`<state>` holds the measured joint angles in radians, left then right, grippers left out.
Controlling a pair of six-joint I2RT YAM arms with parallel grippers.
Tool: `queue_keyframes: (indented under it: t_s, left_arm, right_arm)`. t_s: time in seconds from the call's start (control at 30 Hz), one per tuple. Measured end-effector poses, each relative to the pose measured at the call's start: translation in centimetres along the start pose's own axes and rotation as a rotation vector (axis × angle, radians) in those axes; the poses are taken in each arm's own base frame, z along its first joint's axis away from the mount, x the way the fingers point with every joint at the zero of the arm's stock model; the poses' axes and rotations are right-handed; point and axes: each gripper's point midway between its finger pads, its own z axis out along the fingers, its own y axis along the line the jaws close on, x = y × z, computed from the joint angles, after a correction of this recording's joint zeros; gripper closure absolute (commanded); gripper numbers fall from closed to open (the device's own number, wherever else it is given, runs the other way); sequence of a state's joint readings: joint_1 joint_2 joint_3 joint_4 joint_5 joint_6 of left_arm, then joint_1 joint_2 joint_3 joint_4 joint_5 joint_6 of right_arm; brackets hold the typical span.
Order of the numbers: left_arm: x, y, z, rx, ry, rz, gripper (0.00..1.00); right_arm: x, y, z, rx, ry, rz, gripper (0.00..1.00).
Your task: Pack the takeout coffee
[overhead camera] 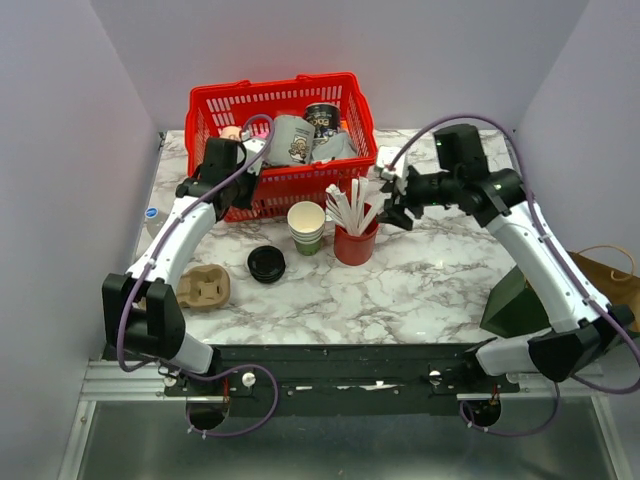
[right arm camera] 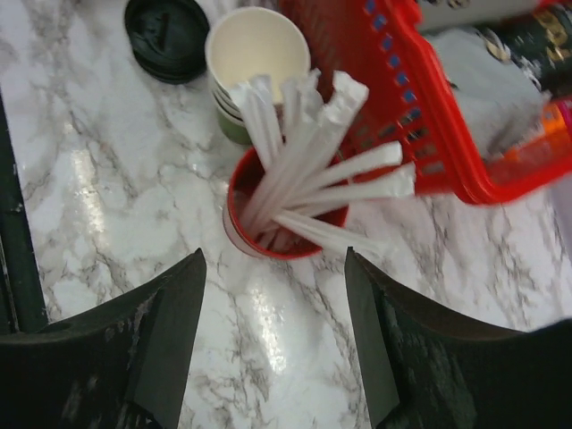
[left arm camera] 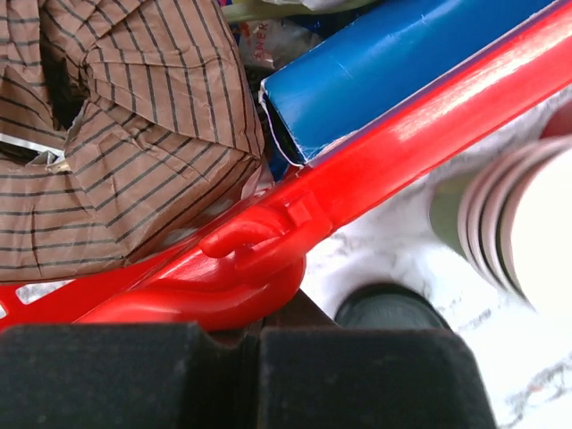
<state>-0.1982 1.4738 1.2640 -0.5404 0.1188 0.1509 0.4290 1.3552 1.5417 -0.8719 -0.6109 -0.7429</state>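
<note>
Lid [overhead camera: 266, 264], perhaps capping a low cup, sits on the marbled table [overhead camera: 440, 270] beside the cups [overhead camera: 306, 228], pale walls [overhead camera: 60, 150] around. Left claw [left arm camera: 256, 340] is pinched closed at the basket [overhead camera: 290, 185]; right claw [right arm camera: 273, 259] gapes wide over the sticks [overhead camera: 350, 208].

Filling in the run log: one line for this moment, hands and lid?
left hand: shut, at red basket rim | right hand: open, near red cup of sticks | black lid: on table

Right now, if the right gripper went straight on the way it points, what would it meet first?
Most likely the white sticks in the red cup, which sits centred between the fingers of the open right gripper in its wrist view; depth is unclear.
</note>
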Motion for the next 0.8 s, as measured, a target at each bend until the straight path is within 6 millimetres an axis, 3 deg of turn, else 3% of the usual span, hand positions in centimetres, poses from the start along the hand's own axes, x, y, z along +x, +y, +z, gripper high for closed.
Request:
queue_keyframes:
  t_s: [0.17,0.23,0.27,0.37,0.47,0.63,0.8]
  left_arm:
    - [-1.2,0.3,1.0,-0.005,-0.032,-0.014,0.99]
    - [-1.4,-0.3,0.6,0.021,-0.048,-0.016,0.81]
    - [-1.5,-0.5,0.2,0.03,-0.061,-0.014,0.59]
    - [-1.4,-1.5,-2.6,0.057,-0.106,-0.027,0.36]
    - [-2.7,-2.1,-8.0,0.042,-0.222,-0.038,0.26]
    - [-4.4,-1.3,-15.2,-0.035,-0.396,-0.101,0.22]
    - [-4.1,2.2,-17.8,-0.16,-0.438,-0.278,0.23]
  right_arm:
    - [-2.5,2.6,4.3,-0.143,-0.011,-0.134,0.28]
    - [-3.7,3.1,5.9,-0.177,-0.017,-0.179,0.28]
    - [-4.3,3.3,6.8,-0.193,-0.02,-0.2,0.29]
    - [-6.2,4.3,9.6,-0.243,-0.035,-0.274,0.3]
    - [-7.3,5.5,12.4,-0.284,-0.032,-0.344,0.32]
    - [-6.7,7.5,16.4,-0.332,0.024,-0.408,0.37]
    - [-4.6,7.2,19.5,-0.323,0.12,-0.41,0.43]
